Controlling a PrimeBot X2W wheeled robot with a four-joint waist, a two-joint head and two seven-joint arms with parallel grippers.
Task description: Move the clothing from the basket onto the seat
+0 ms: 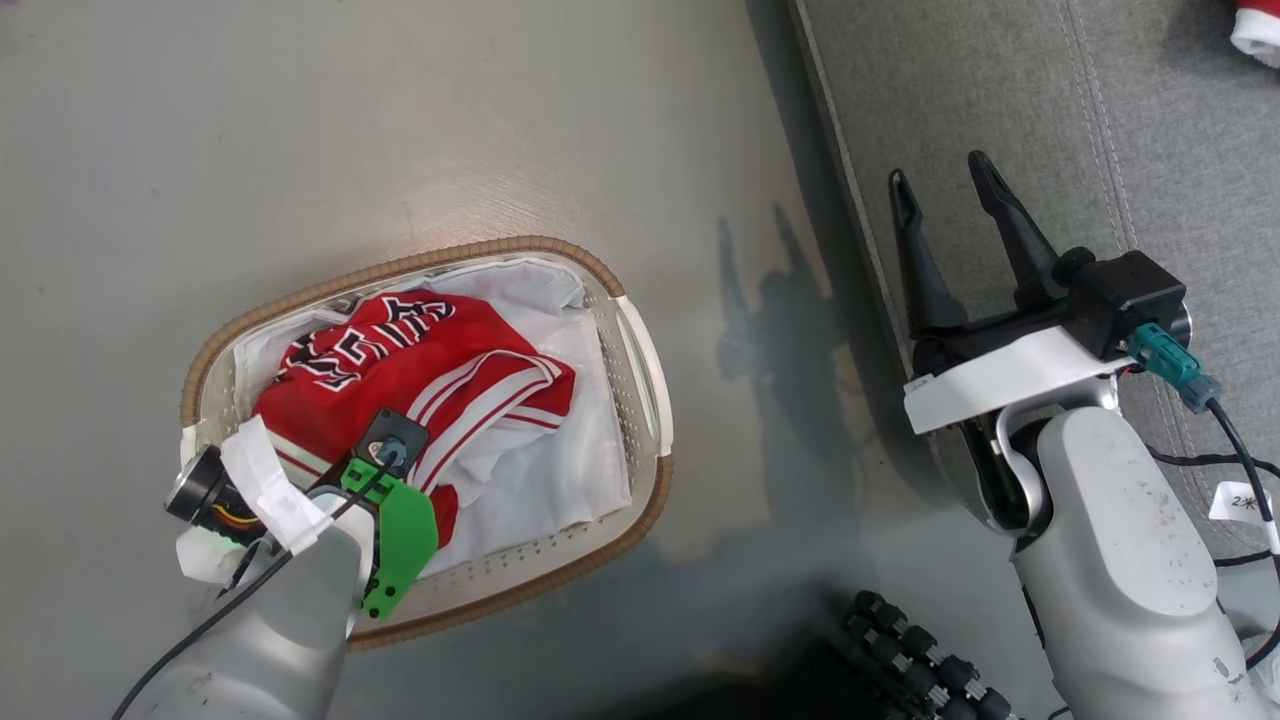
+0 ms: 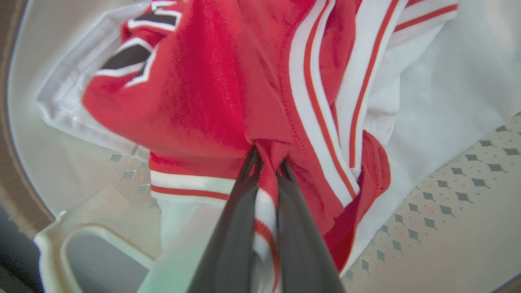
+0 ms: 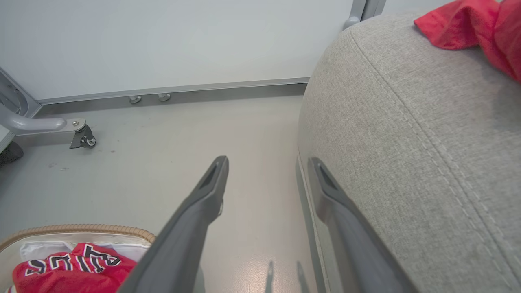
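Observation:
The basket point(image 1: 400, 262) stands on the floor at the left, lined with white cloth point(image 1: 560, 460). In it lies the clothing, a red jersey point(image 1: 420, 360) with white stripes and black-white lettering. My left wrist reaches down over its near edge. In the left wrist view my left gripper point(image 2: 268, 162) is shut on a bunched fold of the jersey point(image 2: 211, 101) by its striped hem. My right gripper point(image 1: 937, 170) hangs open and empty over the left edge of the grey seat point(image 1: 1000, 100). Another red garment point(image 3: 468, 24) lies on the seat point(image 3: 407, 122).
Bare grey floor lies between basket and seat. A wall and a wheeled metal leg point(image 3: 61, 126) stand beyond. A dark ribbed part point(image 1: 920, 660) sits at the bottom edge, and cables point(image 1: 1240, 470) trail by my right arm.

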